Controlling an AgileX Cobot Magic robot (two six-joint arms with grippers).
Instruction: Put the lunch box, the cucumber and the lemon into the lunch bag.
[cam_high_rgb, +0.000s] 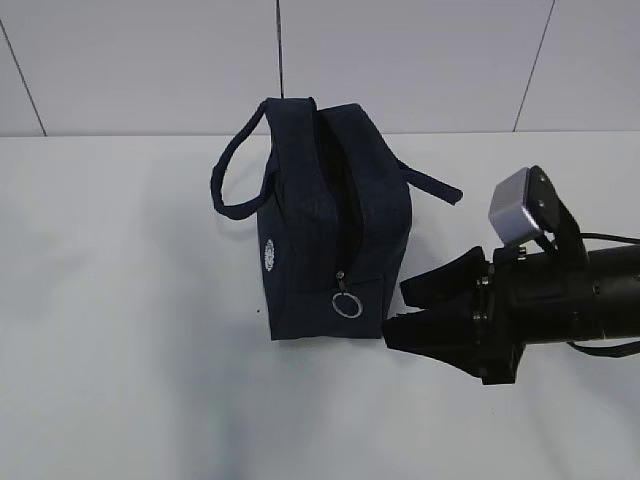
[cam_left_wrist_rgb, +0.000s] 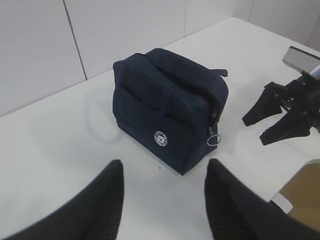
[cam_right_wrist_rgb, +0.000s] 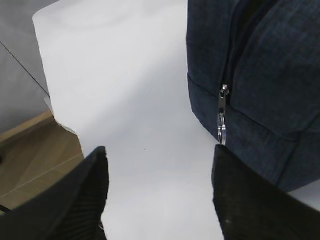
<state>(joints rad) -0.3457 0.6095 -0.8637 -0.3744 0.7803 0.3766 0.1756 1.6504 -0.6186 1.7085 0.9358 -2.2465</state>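
Lunch bag (cam_high_rgb: 335, 225) stands upright on the white counter (cam_high_rgb: 130, 380), roughly mid-counter, handles (cam_high_rgb: 235, 165) flopped out to either side. Zipper looks run open along the top; the slider sits low on the near end with the metal ring pull (cam_high_rgb: 347, 304) hanging down. Round white logo (cam_left_wrist_rgb: 161, 138) faces the left arm's side.

Right gripper (cam_high_rgb: 425, 315) is just beside the bag's zipper end, near the ring pull, not touching it. Fingers (cam_right_wrist_rgb: 250, 200) are spread apart, nothing between them; the right wrist view shows only bare counter in the gap, with the ring pull just off the right finger.

Left gripper (cam_left_wrist_rgb: 164, 200) is back from the bag, logo side, well apart from it. Fingers (cam_left_wrist_rgb: 97, 205) are parted, nothing held, counter visible between them.

Lunch box, cucumber and lemon aren't visible in any view.
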